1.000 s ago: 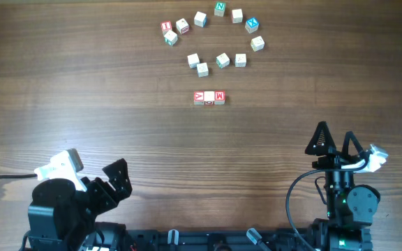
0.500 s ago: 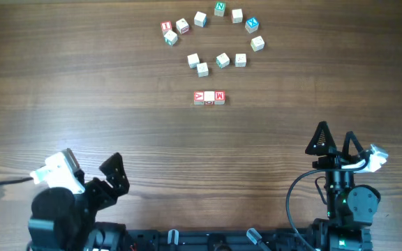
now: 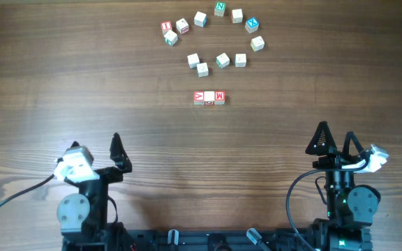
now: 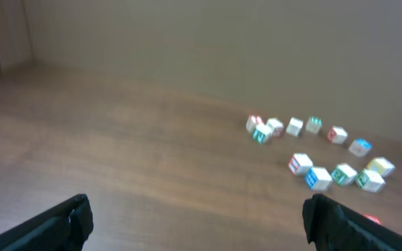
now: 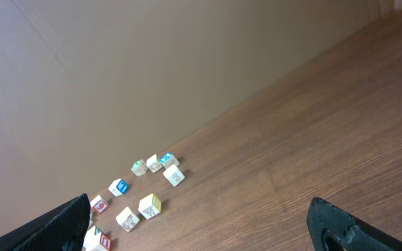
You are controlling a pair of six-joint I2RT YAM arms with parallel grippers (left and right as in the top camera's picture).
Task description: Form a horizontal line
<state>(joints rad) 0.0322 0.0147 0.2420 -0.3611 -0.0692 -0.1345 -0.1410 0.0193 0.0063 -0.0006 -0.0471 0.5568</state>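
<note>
1. The row of three red-printed cubes (image 3: 209,97) lies near the middle of the tabletop (image 3: 61,84) and runs left to right in the overhead view.
2. Its cubes touch side by side. The left cube (image 3: 199,97) shows a red letter like an A turned on its side, the middle cube (image 3: 209,96) is mostly plain on top, and the right cube (image 3: 219,96) shows a red M.
3. The loose cubes (image 3: 222,60), some with green or blue letters, lie scattered in a rough ring just beyond the row and apart from it.
4. The left claw (image 3: 95,148) is released, its fingers spread wide with nothing between them. It sits near the front edge on the left, well apart from the row.
5. The right claw (image 3: 335,132) is also released and empty. It sits near the front edge on the right, well apart from the row.
6. The left wrist view is blurred, and the loose cubes appear there as small shapes ahead and to the right.
</note>
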